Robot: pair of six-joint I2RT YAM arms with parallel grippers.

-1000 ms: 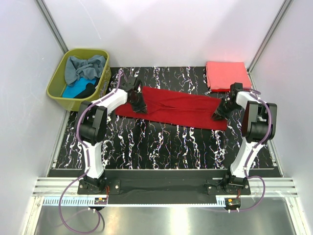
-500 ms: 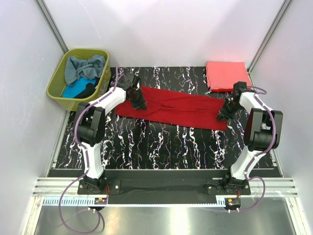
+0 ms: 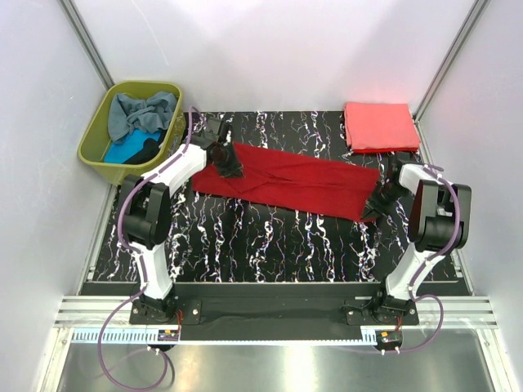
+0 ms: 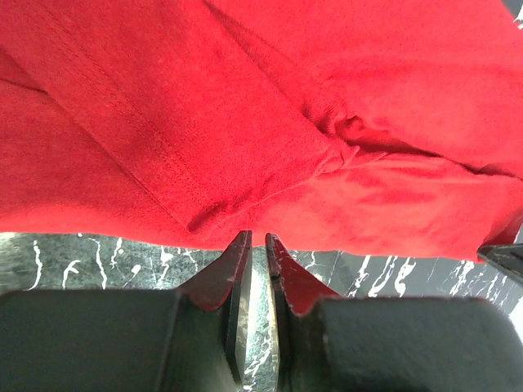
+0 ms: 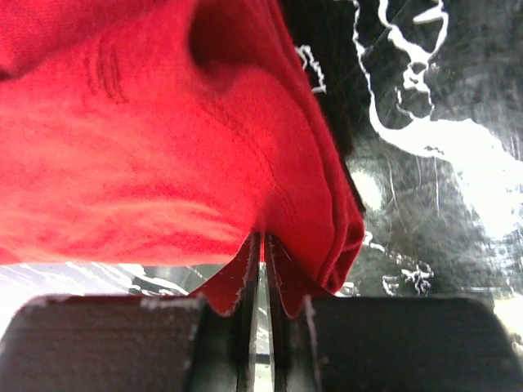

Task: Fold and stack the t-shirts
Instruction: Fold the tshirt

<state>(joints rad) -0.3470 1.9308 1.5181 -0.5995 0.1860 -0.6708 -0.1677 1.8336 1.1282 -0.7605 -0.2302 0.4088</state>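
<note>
We see the dark red t-shirt stretched across the tabletop's middle, its pinched hem hidden inside the right grip. The left gripper hovers empty over its left part, and the right gripper clenches its near right corner.

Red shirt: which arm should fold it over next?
Probably right. The right claw pinches the red shirt at its near right corner, the very end, ready to carry it across. The left claw hovers empty over the left part.
</note>
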